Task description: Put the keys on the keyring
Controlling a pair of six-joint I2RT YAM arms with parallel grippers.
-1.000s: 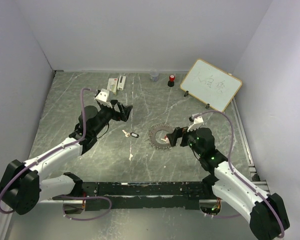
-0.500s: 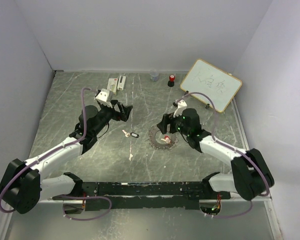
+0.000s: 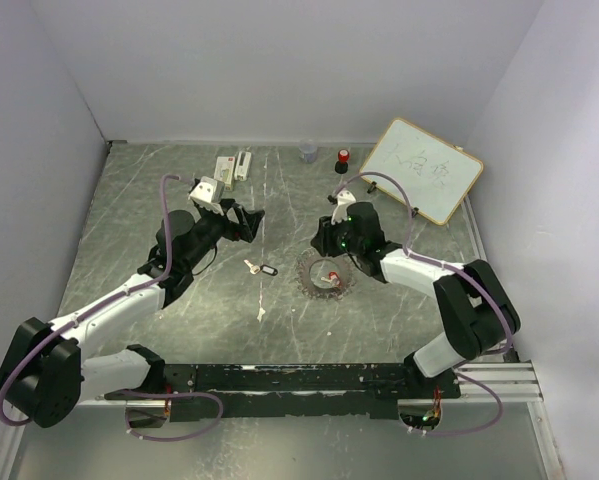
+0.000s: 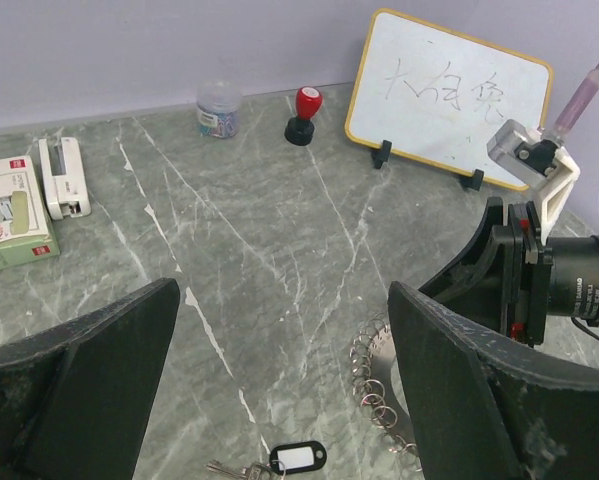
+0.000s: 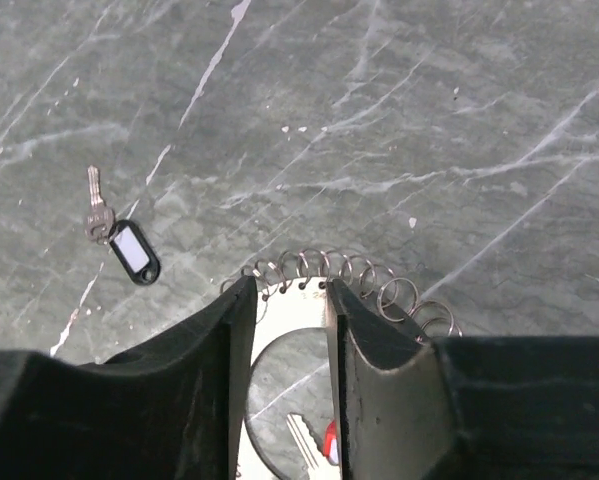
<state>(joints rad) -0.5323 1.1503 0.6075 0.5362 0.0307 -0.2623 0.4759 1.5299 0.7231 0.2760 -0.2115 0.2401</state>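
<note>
R pincer [image 5: 287,292] frames keyring [image 5: 289,335] — wrist cam only

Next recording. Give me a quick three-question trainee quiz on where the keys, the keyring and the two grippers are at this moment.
1. True or false: the black-tagged key is already threaded on the keyring.
2. Where does the red-headed key lie? A) on the table, inside the keyring's central opening; B) between the left gripper's jaws; C) right beside the black-tagged key.
3. Which gripper is above the keyring's rim?
Key: 1 false, it lies on the table apart from the keyring. 2 A. 3 the right gripper; the left gripper's jaws stand wide open and empty.
</note>
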